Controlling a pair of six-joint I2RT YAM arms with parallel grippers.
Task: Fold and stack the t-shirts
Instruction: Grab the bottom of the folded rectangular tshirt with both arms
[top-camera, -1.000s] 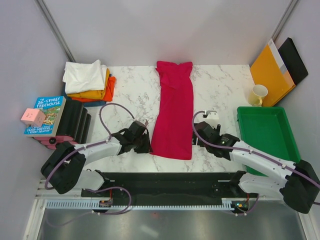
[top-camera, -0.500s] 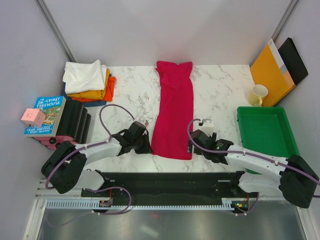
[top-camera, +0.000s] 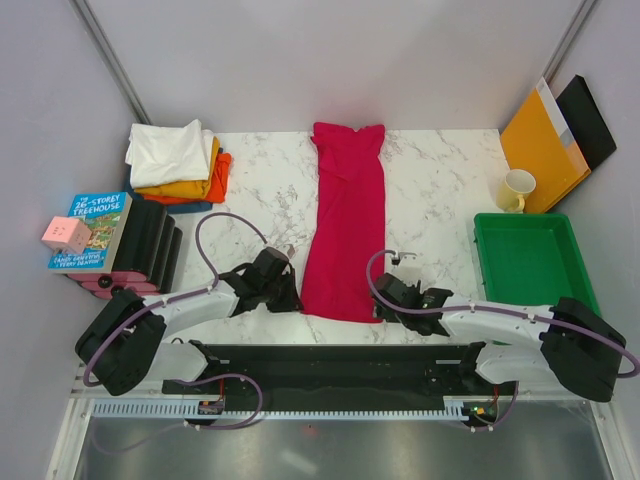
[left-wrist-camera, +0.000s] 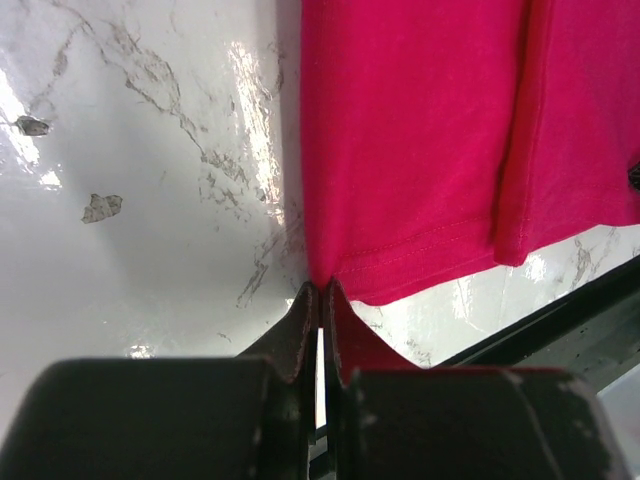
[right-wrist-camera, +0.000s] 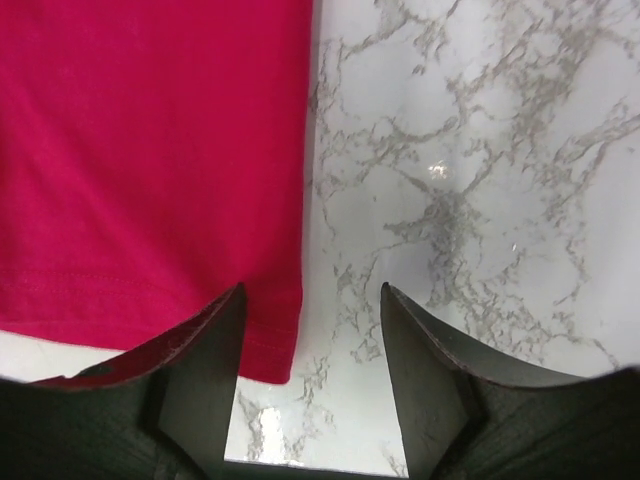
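A crimson red t-shirt (top-camera: 345, 230) lies folded into a long strip down the middle of the marble table (top-camera: 440, 180). My left gripper (top-camera: 293, 298) is shut on its near left hem corner; in the left wrist view the gripper (left-wrist-camera: 322, 285) pinches the red cloth (left-wrist-camera: 420, 130) at the tips. My right gripper (top-camera: 380, 303) sits at the near right corner. It stands open (right-wrist-camera: 312, 295) with the red hem corner (right-wrist-camera: 270, 340) between its fingers, beside the left finger. Folded t-shirts, white on yellow-orange and orange, are stacked (top-camera: 175, 160) at the far left.
A green tray (top-camera: 530, 262) sits at the right, with a cream mug (top-camera: 516, 190) and an orange envelope (top-camera: 545, 135) behind it. Books (top-camera: 92, 230), a pink cube (top-camera: 66, 235) and black rolls (top-camera: 152, 245) stand at the left. The table's near edge lies just in front of both grippers.
The left gripper closed on the hem's left corner. The right arm slid nearer and leftward to the hem's right corner, and its jaws narrowed somewhat.
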